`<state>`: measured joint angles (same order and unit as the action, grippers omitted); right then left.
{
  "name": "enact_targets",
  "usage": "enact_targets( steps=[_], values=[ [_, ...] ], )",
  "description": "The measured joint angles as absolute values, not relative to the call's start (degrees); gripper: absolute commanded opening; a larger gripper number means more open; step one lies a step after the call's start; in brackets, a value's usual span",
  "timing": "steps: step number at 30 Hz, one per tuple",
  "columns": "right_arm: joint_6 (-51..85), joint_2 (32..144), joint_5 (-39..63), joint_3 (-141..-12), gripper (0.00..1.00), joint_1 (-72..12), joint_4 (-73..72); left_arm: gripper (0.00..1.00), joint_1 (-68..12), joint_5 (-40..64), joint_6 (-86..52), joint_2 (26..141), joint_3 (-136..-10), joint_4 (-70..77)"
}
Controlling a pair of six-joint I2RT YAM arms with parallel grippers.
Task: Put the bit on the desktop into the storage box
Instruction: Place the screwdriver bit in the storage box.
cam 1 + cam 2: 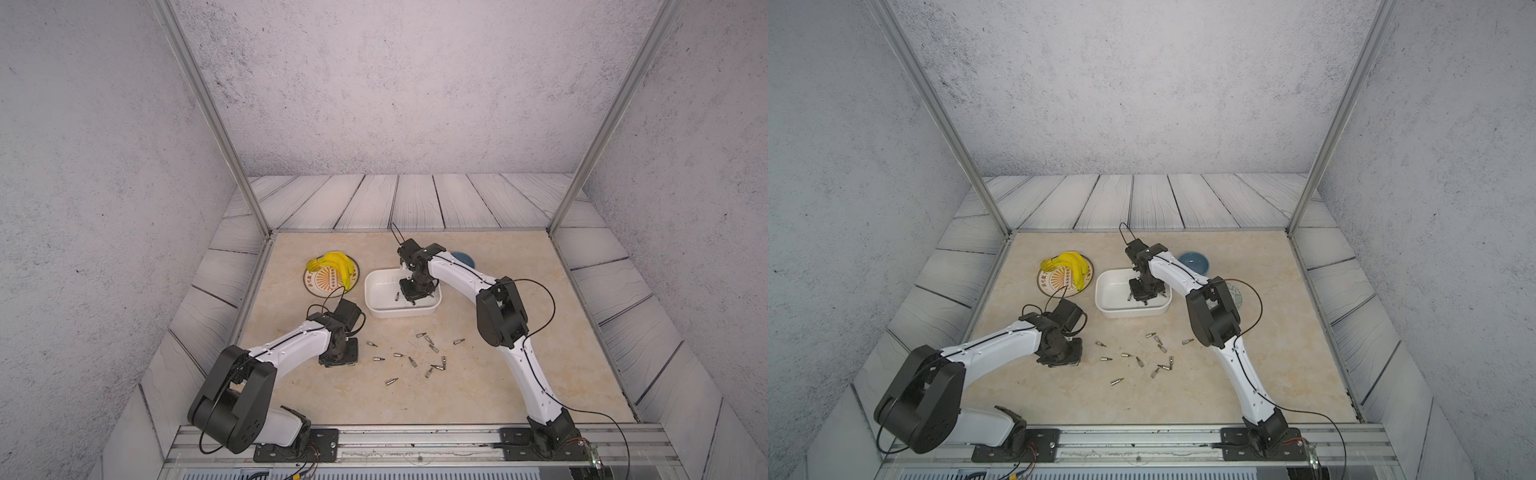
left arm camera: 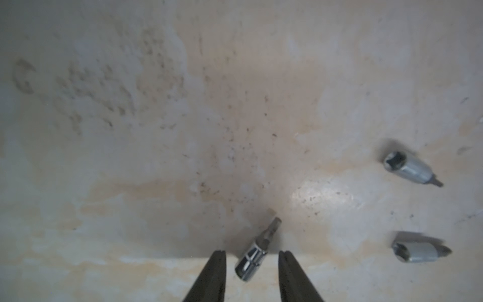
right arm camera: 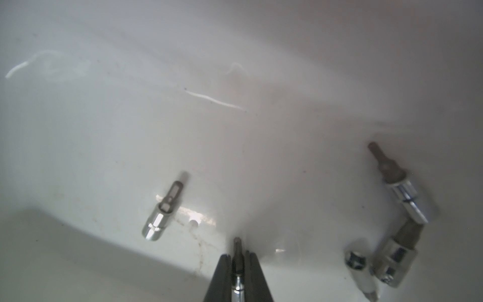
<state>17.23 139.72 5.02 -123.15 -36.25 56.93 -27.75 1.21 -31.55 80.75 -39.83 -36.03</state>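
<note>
- In both top views the box is seen mid-desktop, nearer the far edge. The right gripper is lowered inside it, presumably so that its load can be let go low and not bounce out.
- Loose bits are scattered between the box and the near edge. The left gripper is planted at the left end of that scatter, pointed straight down for a pick from above.
- In the left wrist view, the left gripper is seen with its jaws partly apart, one finger on each side of the straddled bit. That bit is lying flat on the desktop and nothing is gripped yet. The narrow gap is judged to spare the neighbours.
- In the right wrist view, the right gripper is clamped tight on the held bit, tip forward, just above the box floor. Several stored bits are lying there already, so release is judged the step in hand.
</note>
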Motion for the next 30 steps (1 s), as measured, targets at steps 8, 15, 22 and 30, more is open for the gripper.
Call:
enact_targets(
  steps=[8,15,22,30],
  values=[
    [16.62,139.72,4.29,-123.15,0.30,-36.14,57.06,0.33,-27.75,0.99,-32.05,82.00,-39.68,-34.65],
    [16.12,139.13,3.03,-123.17,0.34,-36.14,57.54,0.18,-27.68,0.12,-32.21,82.06,-39.70,-35.09],
    [15.49,131.33,0.95,-124.14,0.34,-35.99,59.16,0.02,-27.49,-0.19,-32.16,82.06,-39.92,-35.62],
    [14.94,115.81,-3.03,-120.18,0.39,-35.18,59.40,0.00,-27.49,0.71,-32.01,82.00,-41.52,-37.26]
  ],
)
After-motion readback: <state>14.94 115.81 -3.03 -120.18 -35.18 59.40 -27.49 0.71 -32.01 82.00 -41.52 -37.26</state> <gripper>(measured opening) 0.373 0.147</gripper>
